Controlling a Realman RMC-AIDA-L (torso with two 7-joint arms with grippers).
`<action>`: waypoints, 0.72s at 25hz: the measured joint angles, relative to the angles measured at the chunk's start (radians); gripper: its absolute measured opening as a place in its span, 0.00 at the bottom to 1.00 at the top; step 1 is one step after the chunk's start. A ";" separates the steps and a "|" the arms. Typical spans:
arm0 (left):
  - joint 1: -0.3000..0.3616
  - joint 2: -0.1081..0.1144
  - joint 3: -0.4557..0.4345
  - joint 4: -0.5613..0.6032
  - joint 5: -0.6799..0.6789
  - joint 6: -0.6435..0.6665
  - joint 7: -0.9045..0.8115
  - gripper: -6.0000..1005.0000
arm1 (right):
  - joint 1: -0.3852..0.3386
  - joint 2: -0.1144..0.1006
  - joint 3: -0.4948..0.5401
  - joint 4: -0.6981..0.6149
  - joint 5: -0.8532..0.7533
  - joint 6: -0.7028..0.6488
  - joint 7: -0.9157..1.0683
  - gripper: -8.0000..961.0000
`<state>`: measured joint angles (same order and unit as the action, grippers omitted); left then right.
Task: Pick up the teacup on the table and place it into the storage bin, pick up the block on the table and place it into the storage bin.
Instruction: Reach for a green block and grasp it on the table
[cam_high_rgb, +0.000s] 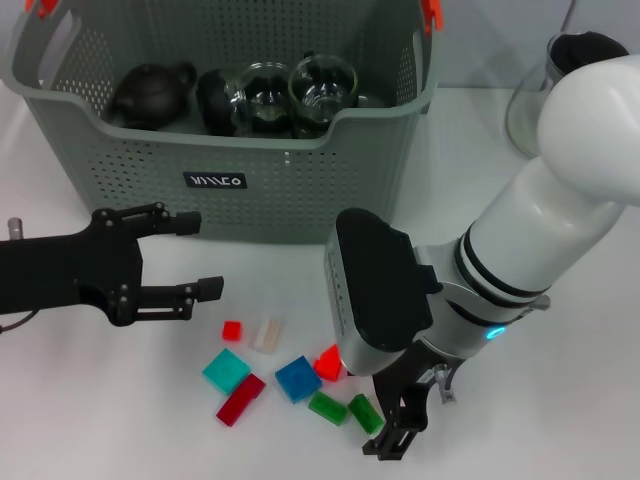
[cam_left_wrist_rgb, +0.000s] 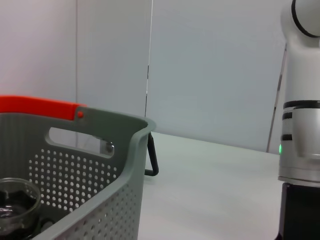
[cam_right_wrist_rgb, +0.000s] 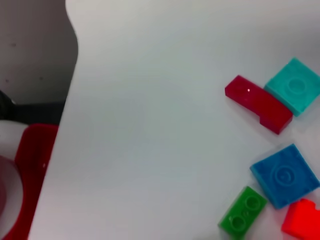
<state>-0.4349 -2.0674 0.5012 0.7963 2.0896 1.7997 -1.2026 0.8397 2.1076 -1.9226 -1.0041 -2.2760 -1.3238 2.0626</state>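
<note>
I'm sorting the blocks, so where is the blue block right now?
In the head view the blue block lies on the table in front of the storage bin, between the teal block and the bright red block.

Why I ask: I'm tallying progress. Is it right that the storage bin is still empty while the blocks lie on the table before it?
Not quite: the storage bin already holds dark teapots and glass cups, as the head view shows. The blocks do lie on the table before it.

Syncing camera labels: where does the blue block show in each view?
Head view: blue block low centre, in the cluster before the storage bin.
Left wrist view: not in it.
Right wrist view: lower right corner.
Shared landmark: the dark red block lying against the teal block.
</note>
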 joint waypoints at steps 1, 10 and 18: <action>0.000 0.000 0.000 -0.002 0.001 0.000 0.000 0.83 | -0.001 0.001 -0.001 -0.004 -0.009 -0.001 -0.003 0.98; 0.001 0.000 0.000 -0.009 -0.001 0.001 -0.001 0.83 | 0.002 0.002 -0.015 -0.012 -0.023 -0.002 -0.055 0.98; 0.001 0.000 0.000 -0.009 -0.002 -0.001 -0.006 0.83 | 0.004 0.002 -0.029 -0.019 -0.025 0.005 -0.067 0.98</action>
<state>-0.4341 -2.0677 0.5016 0.7868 2.0876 1.7990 -1.2087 0.8437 2.1093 -1.9516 -1.0232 -2.3009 -1.3188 1.9957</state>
